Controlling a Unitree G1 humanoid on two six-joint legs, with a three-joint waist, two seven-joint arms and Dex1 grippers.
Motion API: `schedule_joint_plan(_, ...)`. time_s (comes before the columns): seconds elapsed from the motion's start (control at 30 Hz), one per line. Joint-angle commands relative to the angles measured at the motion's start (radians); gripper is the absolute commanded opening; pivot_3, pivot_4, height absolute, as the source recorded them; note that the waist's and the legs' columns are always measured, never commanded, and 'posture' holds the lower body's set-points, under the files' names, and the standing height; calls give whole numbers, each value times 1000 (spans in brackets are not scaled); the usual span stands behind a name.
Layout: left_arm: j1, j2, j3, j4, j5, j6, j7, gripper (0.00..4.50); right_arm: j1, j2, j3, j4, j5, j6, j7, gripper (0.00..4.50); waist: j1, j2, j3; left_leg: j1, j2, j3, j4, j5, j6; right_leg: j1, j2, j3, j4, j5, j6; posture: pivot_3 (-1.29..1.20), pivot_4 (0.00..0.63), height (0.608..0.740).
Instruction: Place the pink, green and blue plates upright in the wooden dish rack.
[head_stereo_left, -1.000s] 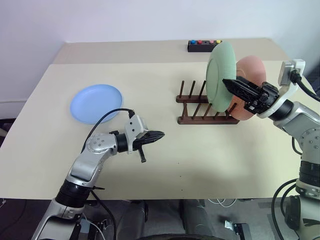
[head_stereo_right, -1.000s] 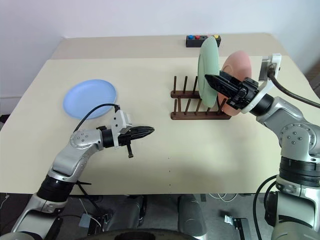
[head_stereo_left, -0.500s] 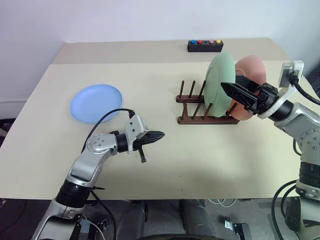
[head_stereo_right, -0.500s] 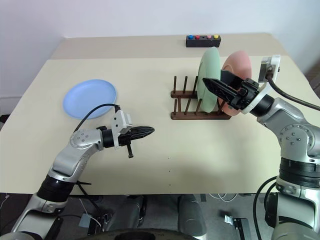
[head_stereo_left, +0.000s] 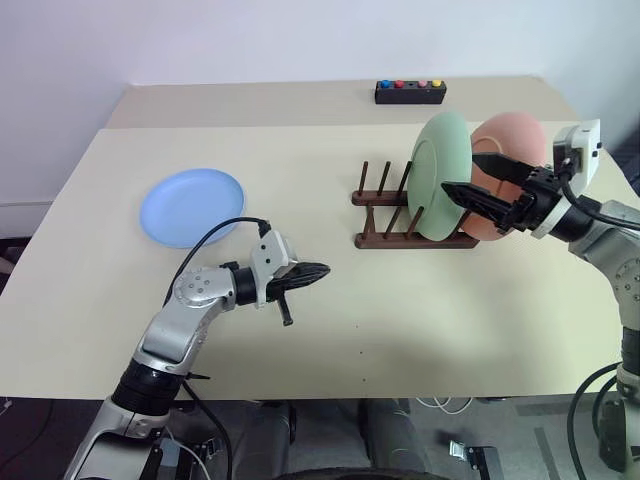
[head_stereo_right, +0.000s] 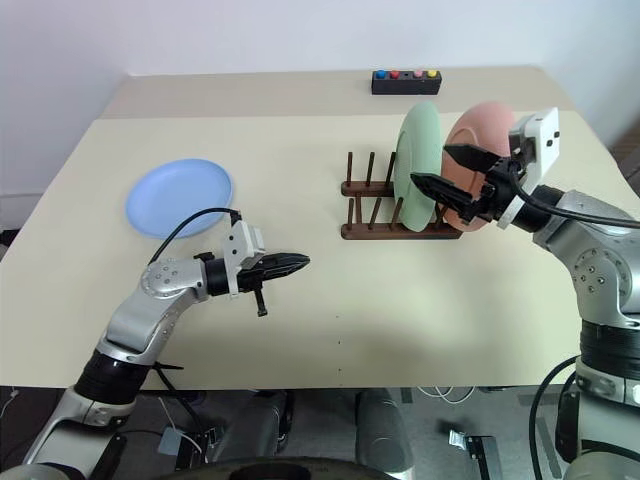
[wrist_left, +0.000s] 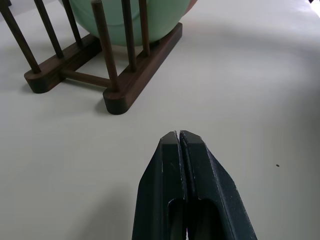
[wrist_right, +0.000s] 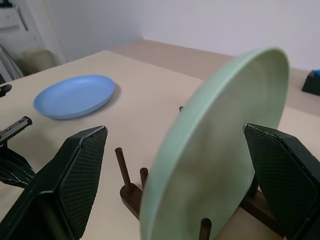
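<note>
The wooden dish rack (head_stereo_left: 412, 217) stands on the right part of the desk (head_stereo_left: 330, 340). The green plate (head_stereo_left: 440, 176) stands upright between its pegs, and the pink plate (head_stereo_left: 512, 170) stands upright just behind the green one, at the rack's right end. The blue plate (head_stereo_left: 192, 206) lies flat on the desk, well apart from the rack on its left side.

The right gripper (head_stereo_right: 452, 171) is just beside the rack. Its fingers are spread wide, one on each side of the green plate's edge, and they are not touching it. The right wrist view shows this gap best, with the green plate's rim between the two black fingers (wrist_right: 75, 175) and the blue plate far behind. The head views add the pink plate and a small black box with coloured buttons (head_stereo_left: 410, 91) on the desk beyond the rack.

The left gripper (head_stereo_left: 312, 272) hangs over the desk between the blue plate and the rack. The left wrist view shows its fingers (wrist_left: 167, 170) pressed together on nothing, pointing at the rack's near end
</note>
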Motion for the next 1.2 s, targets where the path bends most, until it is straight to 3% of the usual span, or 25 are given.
schedule_joint_plan(0.03,-12,-1,1,-18,-1,-16,-1,0,-23,-28,-7,-63,-23,-31,9,4431,0,0,0,0,0,0,0,0,0,0,0,0,0,0,0,0,150,740)
schedule_joint_plan(0.4,-10,8,17,-24,-5,-14,4,0,-97,-97,20,-120,-161,-115,7,4431,0,0,0,0,0,0,0,0,0,0,0,0,0,0,0,0,150,740)
schedule_joint_plan(0.63,-26,33,124,-13,-72,47,30,0,-139,-159,22,-139,-249,-248,53,4431,-2,0,0,0,0,0,0,0,0,-1,0,0,0,0,0,0,150,740)
schedule_joint_plan(0.77,-67,55,243,29,-90,77,108,1733,-122,-159,89,-239,-251,-269,100,4485,-3,0,0,-1,0,0,-1,0,0,-2,0,0,0,0,0,0,150,740)
schedule_joint_plan(0.93,-183,122,335,218,34,65,311,4318,-97,-91,264,-335,-327,-296,89,4485,-2,-1,0,-1,0,0,0,0,0,-2,0,0,0,0,0,0,150,740)
schedule_joint_plan(1.07,-310,180,414,395,93,165,501,4476,-91,-18,393,-360,-408,-316,75,4485,-3,-4,3,-2,0,-1,0,0,0,-4,0,-1,1,0,0,0,150,740)
schedule_joint_plan(1.2,-358,228,418,485,135,239,570,4476,-84,11,442,-361,-456,-337,83,4485,-2,-5,3,-3,0,0,-1,0,0,-5,-1,-1,0,0,0,0,150,740)
